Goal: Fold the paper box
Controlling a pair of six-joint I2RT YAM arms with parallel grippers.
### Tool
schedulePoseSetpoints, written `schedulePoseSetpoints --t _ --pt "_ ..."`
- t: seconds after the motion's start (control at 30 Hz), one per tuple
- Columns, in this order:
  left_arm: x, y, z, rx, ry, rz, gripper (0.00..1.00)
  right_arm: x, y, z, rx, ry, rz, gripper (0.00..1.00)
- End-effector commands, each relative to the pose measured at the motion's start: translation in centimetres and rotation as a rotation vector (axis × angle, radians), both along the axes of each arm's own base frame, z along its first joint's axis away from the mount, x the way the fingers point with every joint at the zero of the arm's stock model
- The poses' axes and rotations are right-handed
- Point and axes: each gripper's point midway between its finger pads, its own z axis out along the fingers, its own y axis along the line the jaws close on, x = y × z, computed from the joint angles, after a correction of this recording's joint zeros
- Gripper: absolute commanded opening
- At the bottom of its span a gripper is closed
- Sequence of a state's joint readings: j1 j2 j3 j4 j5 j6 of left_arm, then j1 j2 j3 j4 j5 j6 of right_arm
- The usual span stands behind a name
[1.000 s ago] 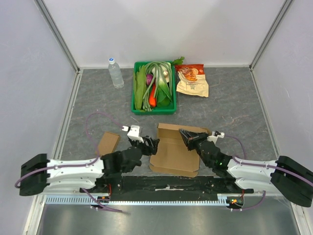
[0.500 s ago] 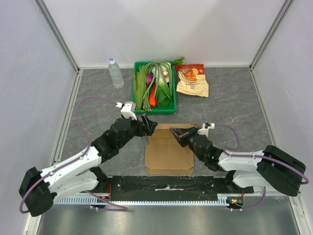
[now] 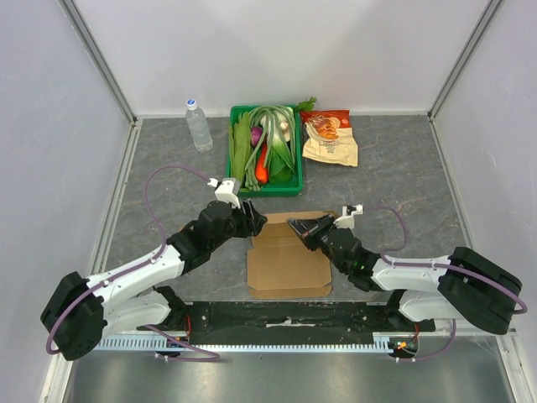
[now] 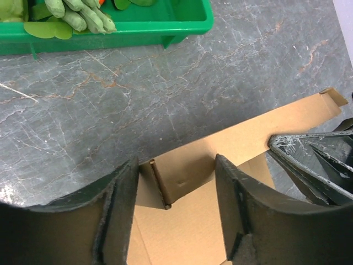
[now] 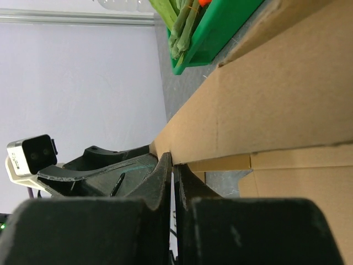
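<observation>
The brown paper box (image 3: pixel 289 267) lies opened out on the table's near middle, with its back wall (image 4: pixel 259 130) raised. My left gripper (image 3: pixel 254 220) is at the box's back left corner. Its jaws are open in the left wrist view (image 4: pixel 176 163), straddling the small upright corner flap (image 4: pixel 160 185) without touching it. My right gripper (image 3: pixel 294 225) is shut, and its tips (image 5: pixel 174 160) press against the raised back wall (image 5: pixel 276 99) from inside the box. I see no cardboard between its fingers (image 4: pixel 309 157).
A green tray (image 3: pixel 265 151) of vegetables stands just behind the box. A clear water bottle (image 3: pixel 199 126) stands to the tray's left, and snack bags (image 3: pixel 330 138) lie to its right. White walls close in the grey table on three sides.
The left arm moved a little further back to the box's back left corner. The right gripper slid left along the back wall. The box shifted left and squared up.
</observation>
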State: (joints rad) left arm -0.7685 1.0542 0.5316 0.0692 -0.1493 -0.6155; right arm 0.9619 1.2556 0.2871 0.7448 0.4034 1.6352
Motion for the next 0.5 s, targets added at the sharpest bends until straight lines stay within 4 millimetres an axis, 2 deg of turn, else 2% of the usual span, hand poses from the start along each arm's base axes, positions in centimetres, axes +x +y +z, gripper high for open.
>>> schedulePoseSetpoints --t 0.0,0.1,0.17,0.2,0.23,0.3,0.33,0.37,0.4,0.47 --pt "-0.7 -0.1 -1.3 -0.004 0.037 -0.015 0.58 -0.4 -0.1 -0.6 -0.088 -0.03 0.035 0.06" --pt "-0.5 -0.1 -1.4 -0.006 0.038 -0.002 0.53 -0.7 -0.5 -0.8 -0.104 -0.039 0.038 0.09" --pt "-0.4 0.0 -1.2 -0.009 0.027 0.0 0.51 -0.9 -0.8 -1.2 -0.144 -0.052 0.054 0.15" --pt "-0.4 -0.1 -1.2 -0.009 0.026 0.0 0.51 -0.8 -1.0 -0.8 -0.153 -0.072 0.06 0.2" --pt "-0.3 0.0 -1.3 -0.003 0.026 -0.001 0.51 -0.7 -0.9 -0.3 -0.171 -0.098 0.075 0.36" --pt "-0.3 -0.1 -1.4 0.0 0.03 -0.006 0.5 -1.2 -1.0 0.0 -0.285 -0.167 0.159 0.54" --pt "-0.4 -0.3 -1.5 0.004 0.033 -0.014 0.49 -1.5 -1.2 -0.8 -0.393 -0.14 0.209 0.74" --pt "-0.4 -0.2 -1.5 0.008 0.034 -0.014 0.49 -2.4 -1.0 -1.1 -0.459 -0.138 0.296 0.8" --pt "-0.3 -0.1 -1.6 0.014 0.035 -0.012 0.48 -2.4 -2.0 -0.9 -0.593 -0.195 0.348 0.83" --pt "-0.3 0.1 -1.6 0.026 0.029 -0.01 0.48 -3.9 -4.0 -1.5 -0.788 -0.165 0.462 0.89"
